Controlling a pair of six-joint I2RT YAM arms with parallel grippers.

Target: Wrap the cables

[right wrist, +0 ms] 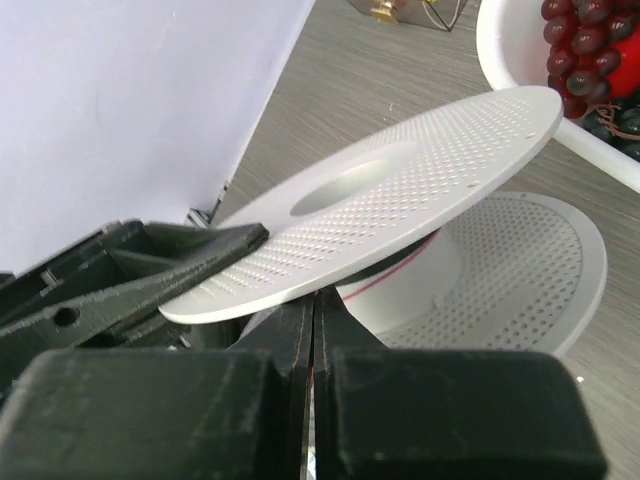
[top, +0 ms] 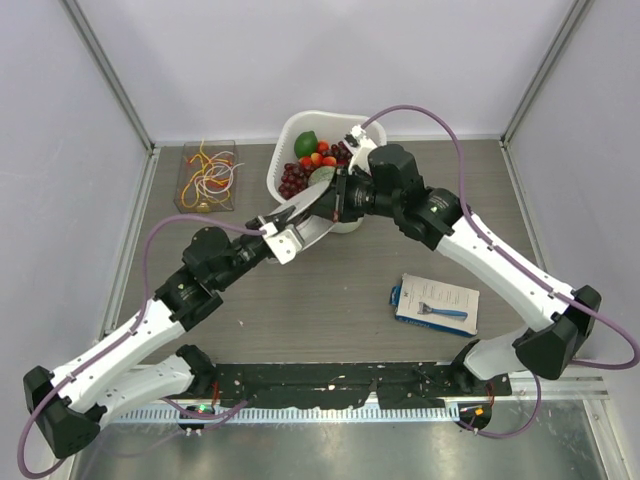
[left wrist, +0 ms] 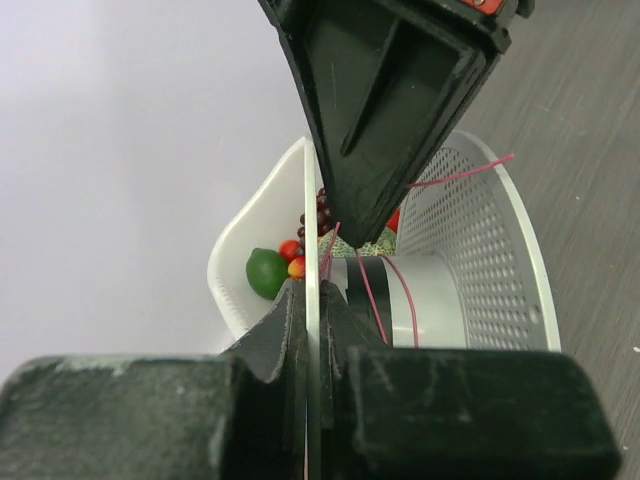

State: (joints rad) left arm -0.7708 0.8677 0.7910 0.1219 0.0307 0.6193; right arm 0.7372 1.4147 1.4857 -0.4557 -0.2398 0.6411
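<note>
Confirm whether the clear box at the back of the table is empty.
No: the clear box holds a loose tangle of red, orange, yellow and pale cables.

Robot lab cell, white panel walls (top: pixel 330 60), aluminium frame (top: pixel 110 75), grey tabletop (top: pixel 330 310)

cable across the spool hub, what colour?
Pinkish red; the cable shows best in the left wrist view.

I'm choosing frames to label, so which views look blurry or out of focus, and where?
Top external: sharp throughout, evenly lit. Left wrist: left gripper's fingers blurred, spool and red wire crisp. Right wrist: right gripper's fingers soft, perforated flange sharp.
</note>
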